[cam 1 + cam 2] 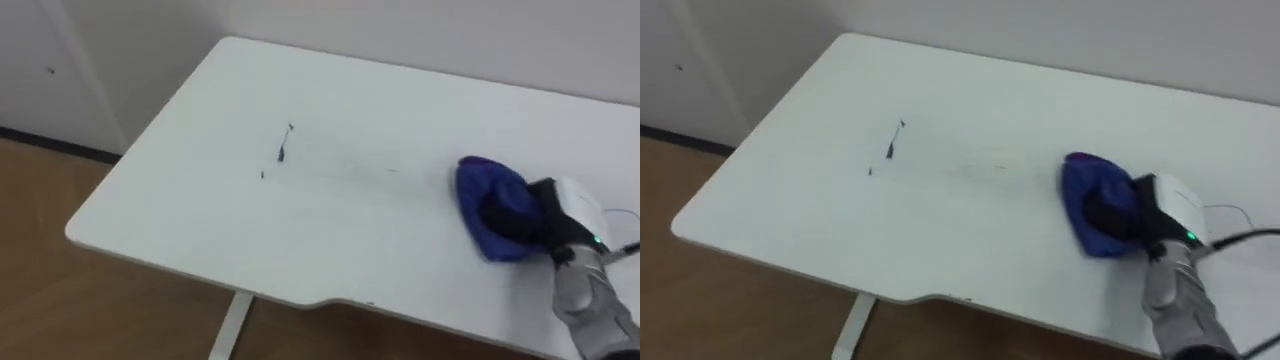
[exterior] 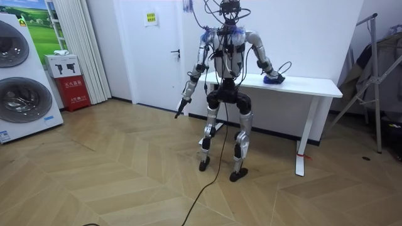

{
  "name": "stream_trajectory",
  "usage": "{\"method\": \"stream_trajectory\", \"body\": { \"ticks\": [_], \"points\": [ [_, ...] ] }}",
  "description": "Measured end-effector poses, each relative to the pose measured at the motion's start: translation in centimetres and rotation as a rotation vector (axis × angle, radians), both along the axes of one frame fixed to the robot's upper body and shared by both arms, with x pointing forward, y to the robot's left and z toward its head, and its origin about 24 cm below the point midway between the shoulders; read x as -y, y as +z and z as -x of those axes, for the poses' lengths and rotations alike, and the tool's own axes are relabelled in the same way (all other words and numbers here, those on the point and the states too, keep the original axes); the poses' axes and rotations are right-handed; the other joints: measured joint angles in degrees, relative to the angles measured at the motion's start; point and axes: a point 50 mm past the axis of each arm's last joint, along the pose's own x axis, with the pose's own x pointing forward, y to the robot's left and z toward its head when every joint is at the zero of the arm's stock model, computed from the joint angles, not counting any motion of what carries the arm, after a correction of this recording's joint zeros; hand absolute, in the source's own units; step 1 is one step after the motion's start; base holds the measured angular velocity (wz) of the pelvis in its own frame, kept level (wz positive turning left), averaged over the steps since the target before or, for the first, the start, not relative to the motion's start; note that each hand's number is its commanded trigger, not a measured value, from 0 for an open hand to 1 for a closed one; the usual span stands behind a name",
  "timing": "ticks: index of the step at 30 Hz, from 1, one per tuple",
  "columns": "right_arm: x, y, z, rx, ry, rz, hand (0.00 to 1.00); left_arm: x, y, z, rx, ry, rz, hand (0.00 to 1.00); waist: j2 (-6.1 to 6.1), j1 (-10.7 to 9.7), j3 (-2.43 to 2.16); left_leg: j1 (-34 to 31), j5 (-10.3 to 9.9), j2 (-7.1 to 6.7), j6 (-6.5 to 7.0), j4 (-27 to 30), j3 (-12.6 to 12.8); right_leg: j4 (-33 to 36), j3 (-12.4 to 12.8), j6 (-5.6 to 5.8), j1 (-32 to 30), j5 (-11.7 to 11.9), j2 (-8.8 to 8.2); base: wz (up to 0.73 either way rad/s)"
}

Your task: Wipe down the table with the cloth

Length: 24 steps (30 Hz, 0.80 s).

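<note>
So the blue cloth [image 1: 490, 195] is sitting toward the right end of the white table [image 1: 200, 200], roughly midway between the front and back edges. The right hand [image 1: 555, 215] is planted on it from the right side. The cloth bunches up around it, so I honestly can't tell if the hand's pressing flat or clutching it.

Progress-wise I'd say early days: the dark marks [image 1: 282, 152] left of the middle are untouched and well apart from the cloth, with just a faint streak running between them.

Count: one cloth, one table, three little dark marks as far as I can make out. The left hand [image 2: 183, 104] hangs idle beside the hip, off the table.
</note>
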Motion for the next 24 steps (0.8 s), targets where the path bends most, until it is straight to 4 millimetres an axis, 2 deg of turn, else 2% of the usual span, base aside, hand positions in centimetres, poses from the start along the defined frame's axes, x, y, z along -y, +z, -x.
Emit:
{"method": "stream_trajectory", "body": {
  "ticks": [1, 4, 6, 8, 10, 11, 12, 13, 14, 16, 17, 18, 19, 21, 23, 24],
  "points": [
    [0.9, -0.6, 1.6, -0.019, -0.071, -0.012, 1.0, -0.3, 0.2, -0.3, 0.018, 0.001, -0.016, 0.0, -0.72, -0.92, 0.02, -0.02, -0.04, -0.35, 0.11, 0.12, -0.26, -0.5, -0.57, 0.36, 1.04, 0.21, -0.21, 0.27],
    [2.3, -1.2, 3.9, -0.046, -0.179, -0.032, 1.0, -0.2, 0.1, -1.0, 0.033, -0.027, -0.012, 0.0, -2.5, -2.5, 0.31, -0.32, -0.7, -0.73, 1.13, 0.62, -0.98, -2.28, -1.13, 1.02, 2.46, 0.9, -0.22, 0.22],
    [2.6, -1.1, 4.2, -0.055, -0.198, -0.026, 1.0, 0.1, 0.0, -1.4, 0.037, -0.048, -0.001, 0.0, -2.3, -2.65, 0.4, -0.42, -1.15, -0.76, 1.51, 0.6, -1.01, -3.43, -1.03, 1.27, 2.94, 1.61, 0.02, -0.04],
    [2.5, -1.0, 3.6, -0.054, -0.2, -0.012, 1.0, 0.3, 0.0, -2.5, 0.069, -0.084, -0.013, 0.0, -1.75, -2.03, 0.56, -0.11, -1.65, -0.69, 1.63, 0.6, -0.97, -3.98, -0.32, 1.29, 3.06, 2.22, 0.36, -0.17],
    [2.0, -0.2, 1.5, -0.051, -0.182, 0.015, 1.0, 0.7, -0.2, -3.7, 0.085, -0.122, 0.001, 0.0, -0.99, -0.4, 0.74, -0.16, -1.72, -0.6, 1.67, 0.47, -0.85, -3.89, 1.54, 0.9, 2.25, 2.95, 0.85, -0.41],
    [1.7, 0.0, 0.6, -0.049, -0.169, 0.023, 1.0, 0.9, -0.3, -4.0, 0.092, -0.131, 0.006, 0.0, -0.64, 0.2, 0.93, -0.11, -1.78, -0.47, 1.65, 0.41, -0.86, -3.86, 2.27, 0.67, 1.8, 3.31, 1.16, -0.63],
    [0.9, 0.8, -1.5, -0.04, -0.118, 0.046, 1.0, 1.3, -0.4, -4.8, 0.099, -0.162, 0.016, 0.0, -0.03, 1.37, 1.3, -0.33, -1.8, -0.27, 1.63, 0.1, -0.96, -3.84, 3.49, 0.2, 0.71, 3.98, 1.72, -0.65],
    [-0.5, 1.8, -3.9, -0.026, -0.033, 0.078, 1.0, 1.7, -0.6, -5.5, 0.105, -0.191, 0.03, 0.0, 0.46, 2.27, 1.55, -0.74, -1.79, -0.2, 1.62, 0.0, -1.24, -3.76, 3.82, -0.22, -0.38, 4.44, 1.94, -0.54],
    [-1.3, 2.3, -5.1, -0.02, 0.024, 0.102, 1.0, 1.8, -0.6, -5.8, 0.11, -0.198, 0.037, 0.0, 0.61, 2.67, 1.49, -1.09, -1.77, -0.2, 1.62, -0.01, -1.43, -3.73, 3.85, -0.37, -0.86, 4.58, 1.99, -0.27],
    [-5.5, 4.5, -9.3, 0.043, 0.242, 0.158, 1.0, 2.1, -0.7, -6.3, 0.121, -0.206, 0.047, 0.0, 0.93, 4.07, 1.65, -1.86, -1.6, -0.23, 1.57, -0.08, -2.19, -3.77, 4.47, -0.48, -1.84, 4.69, 2.38, -0.03],
    [-6.4, 5.0, -10.1, 0.065, 0.281, 0.153, 1.0, 2.2, -0.7, -6.3, 0.119, -0.21, 0.05, 0.0, 0.92, 4.37, 1.75, -2.07, -1.6, -0.23, 1.57, -0.04, -2.37, -3.88, 4.88, -0.46, -2.01, 4.67, 2.57, 0.05],
    [-7.9, 6.0, -11.2, 0.102, 0.342, 0.145, 1.0, 2.3, -0.8, -6.3, 0.114, -0.211, 0.057, 0.0, 0.92, 5.69, 1.75, -2.26, -1.57, -0.26, 1.56, 0.14, -2.64, -4.04, 4.81, -0.45, -2.4, 4.66, 2.61, 0.09],
    [-9.0, 6.7, -12.0, 0.134, 0.386, 0.141, 1.0, 2.3, -0.8, -5.9, 0.098, -0.206, 0.064, 0.0, 0.82, 7.13, 1.84, -2.53, -1.51, -0.3, 1.59, -0.05, -2.85, -4.22, 4.6, -0.4, -2.48, 4.64, 2.61, 0.13],
    [-9.8, 7.0, -12.2, 0.147, 0.425, 0.149, 1.0, 2.2, -0.7, -5.3, 0.077, -0.195, 0.063, 0.0, 0.37, 8.03, 1.79, -2.78, -1.49, -0.5, 1.63, -0.09, -4.23, -4.49, 3.42, -0.19, -2.13, 4.54, 2.42, 0.35],
    [-9.7, 6.3, -11.7, 0.112, 0.434, 0.157, 1.0, 2.2, -0.7, -4.0, 0.051, -0.176, 0.069, 0.0, 0.13, 8.13, 1.74, -2.48, -1.47, -0.76, 1.66, -0.06, -5.39, -4.55, 1.99, 0.07, -1.09, 4.38, 2.08, 0.46],
    [-9.1, 5.2, -10.8, 0.074, 0.419, 0.152, 1.0, 2.2, -0.7, -3.5, 0.035, -0.169, 0.07, 0.0, 0.03, 7.9, 1.67, -1.88, -1.46, -0.97, 1.67, -0.07, -6.35, -4.81, 1.59, 0.07, 0.03, 4.38, 1.95, 0.46]
  ]
}}
